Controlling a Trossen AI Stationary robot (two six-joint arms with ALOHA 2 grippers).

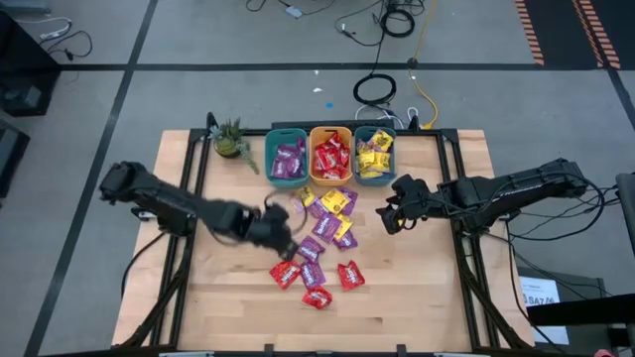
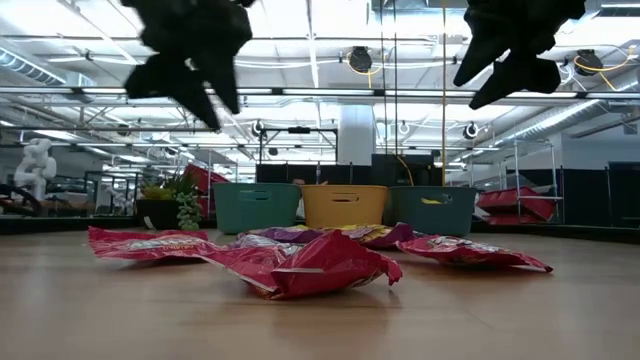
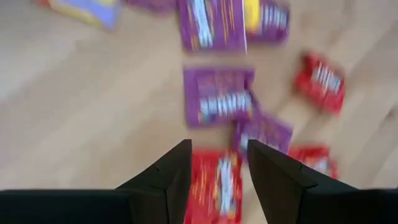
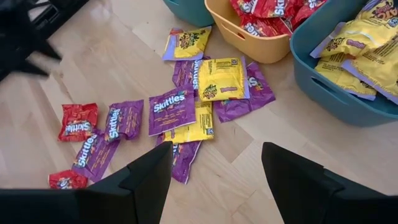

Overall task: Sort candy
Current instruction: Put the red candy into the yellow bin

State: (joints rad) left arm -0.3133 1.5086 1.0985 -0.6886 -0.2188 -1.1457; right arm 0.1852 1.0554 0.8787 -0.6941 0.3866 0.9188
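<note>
A shiny red flat candy packet (image 3: 219, 186) lies on the pale wooden table (image 1: 218, 288) at the loose pile's near-left edge, its long axis running between the parted, empty left gripper (image 3: 219, 163) fingers poised directly above it; the right gripper (image 4: 214, 171), also wide and empty, hangs farther off beside the bins.

Even, bright light falls on the worktop (image 1: 228, 288) from overhead, with only faint shadows. Seen from table height, ceiling lamps (image 2: 360, 58) glare white and both arms are black silhouettes against them. The left wrist view is smeared with blur; the candy (image 3: 217, 96) lettering is unreadable there.
</note>
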